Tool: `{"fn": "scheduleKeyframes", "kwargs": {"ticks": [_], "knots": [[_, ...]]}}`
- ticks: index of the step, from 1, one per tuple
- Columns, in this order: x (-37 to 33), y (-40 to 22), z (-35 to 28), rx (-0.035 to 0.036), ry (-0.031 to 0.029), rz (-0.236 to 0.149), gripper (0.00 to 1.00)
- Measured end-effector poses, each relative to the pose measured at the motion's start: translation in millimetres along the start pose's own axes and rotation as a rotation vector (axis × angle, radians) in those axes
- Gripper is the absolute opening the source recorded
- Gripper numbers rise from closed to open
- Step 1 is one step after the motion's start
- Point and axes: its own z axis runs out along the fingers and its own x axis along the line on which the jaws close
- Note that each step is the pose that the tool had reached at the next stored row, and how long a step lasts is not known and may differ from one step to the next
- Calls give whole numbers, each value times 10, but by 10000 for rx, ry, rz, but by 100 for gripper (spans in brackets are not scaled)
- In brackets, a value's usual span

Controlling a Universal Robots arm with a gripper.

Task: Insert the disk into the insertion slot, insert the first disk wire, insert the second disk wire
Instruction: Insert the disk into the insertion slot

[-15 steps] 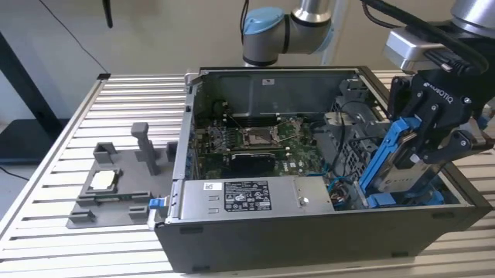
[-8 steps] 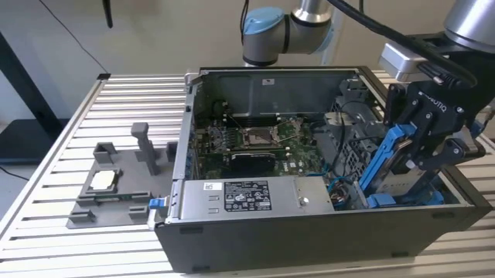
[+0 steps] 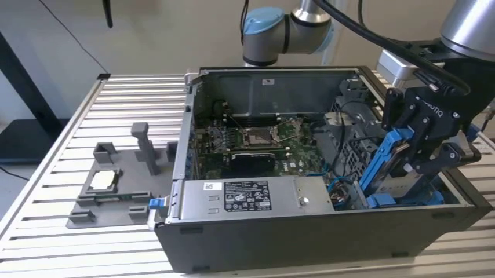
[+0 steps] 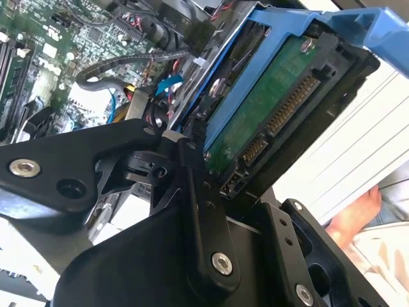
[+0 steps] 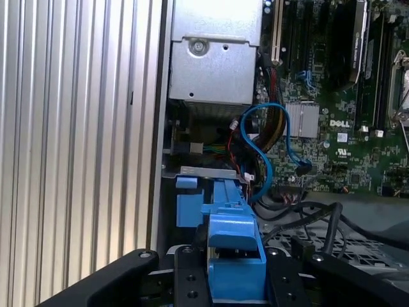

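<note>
**We hold the disk [image 3: 393, 168] tilted at the insertion slot [image 3: 352, 152].**
Our fingers [image 5: 189, 281] clamp the disk's blue carrier from both sides, leaning it, we judge, so its lower end enters the slot on the exterior view's right. The second wrist view bares its green board and connector pins [image 4: 291, 105]. The first wrist view shows a loose blue cable [image 5: 265, 160] nearby.

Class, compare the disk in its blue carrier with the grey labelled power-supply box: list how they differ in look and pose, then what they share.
Pose: the disk stands steeply tilted, clamped by the gripper; the power-supply box lies flat in the computer case.
Look: the disk has a blue frame and a bare green circuit board; the power-supply box is plain grey metal with a large black label.
Shared: both are rectangular blocks.
</note>
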Motion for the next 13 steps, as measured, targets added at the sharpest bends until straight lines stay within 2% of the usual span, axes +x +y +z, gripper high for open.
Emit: {"fn": "scheduleKeyframes", "kwargs": {"ticks": [11,13], "knots": [[0,-1,9,0,-4,-1,34],[0,-1,10,0,-3,-1,46]]}}
